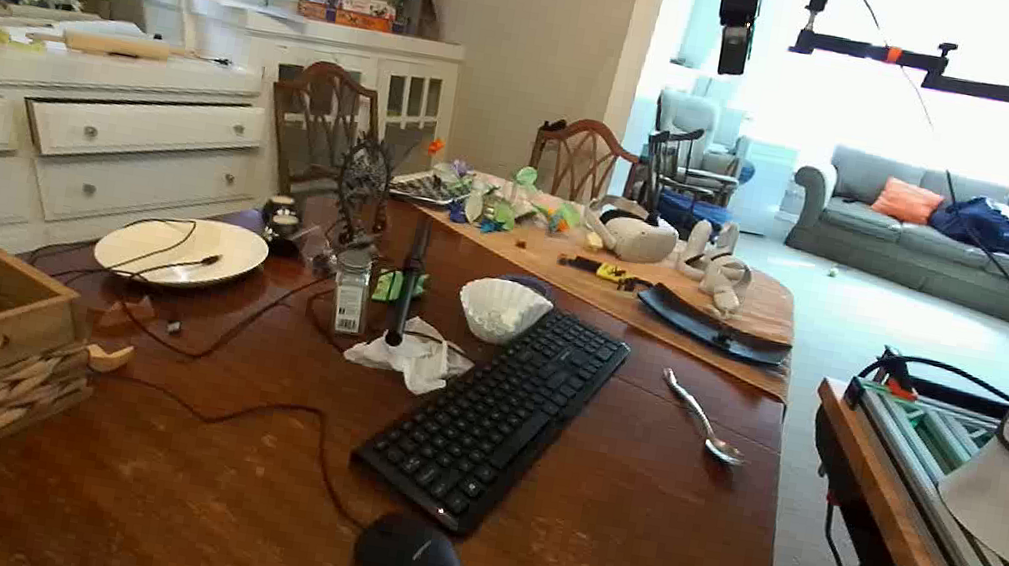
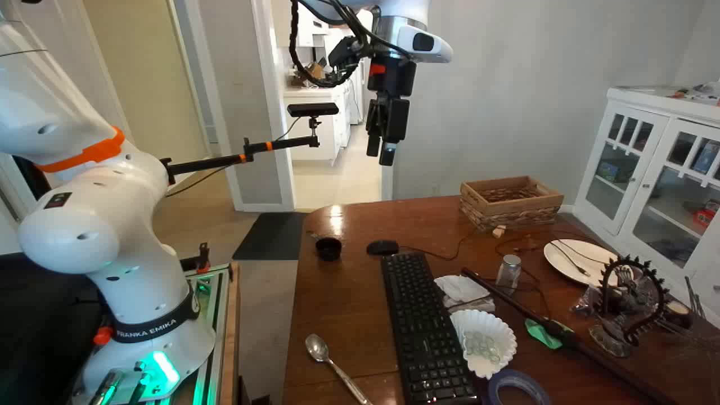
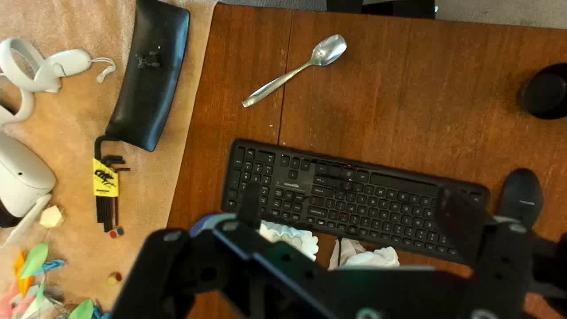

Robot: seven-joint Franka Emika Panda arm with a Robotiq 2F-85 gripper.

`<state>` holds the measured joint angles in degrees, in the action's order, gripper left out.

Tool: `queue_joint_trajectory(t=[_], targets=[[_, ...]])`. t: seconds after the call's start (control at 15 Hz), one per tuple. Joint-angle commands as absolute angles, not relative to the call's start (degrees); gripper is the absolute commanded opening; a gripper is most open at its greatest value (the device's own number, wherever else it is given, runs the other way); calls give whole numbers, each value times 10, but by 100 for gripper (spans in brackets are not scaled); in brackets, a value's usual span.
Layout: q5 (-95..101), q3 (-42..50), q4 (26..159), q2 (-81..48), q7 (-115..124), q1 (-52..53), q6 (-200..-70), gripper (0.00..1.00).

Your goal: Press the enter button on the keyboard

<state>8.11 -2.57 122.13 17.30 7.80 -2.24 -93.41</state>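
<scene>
Jaws spread wide above table, kbd flat on it

Wrist view: kbd fills mid-frame, long side approx 9 to 3 o'clock w/ a slight tilt; its lettering is mostly too small to read. Jaws are released, tips well apart: one covers a bit of kbd nr its 9 o'clock end, the other nr its 3 o'clock end. From kbd: mouse just beside it at 3 o'clock; black cup farther off at 2; spoon at 11, clear of it; yellow hex-key holder at 9, on a brown sheet. White fluted bowl at 8 and crumpled tissue at 6 both sit nr kbd's edge, partly hidden by jaws.

In an exterior view, white arm stands at 9 o'clock of the frame; jaws hang tips-down btwn 12 & 1, well above table & well apart from kbd. From kbd, wicker basket is at 1 o'clock, plate at 2. In both exterior views kbd lies between spoon & fluted bowl.
</scene>
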Motion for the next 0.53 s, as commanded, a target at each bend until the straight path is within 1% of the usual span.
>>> queue_joint_trajectory(t=[0.0, 0.27, 0.47], targets=[[82, -21, 1220, 173, 79, -17, -933, 100], [82, -21, 1220, 172, 79, -17, -933, 100], [64, -2, 1202, 132, 67, -25, -937, 100]])
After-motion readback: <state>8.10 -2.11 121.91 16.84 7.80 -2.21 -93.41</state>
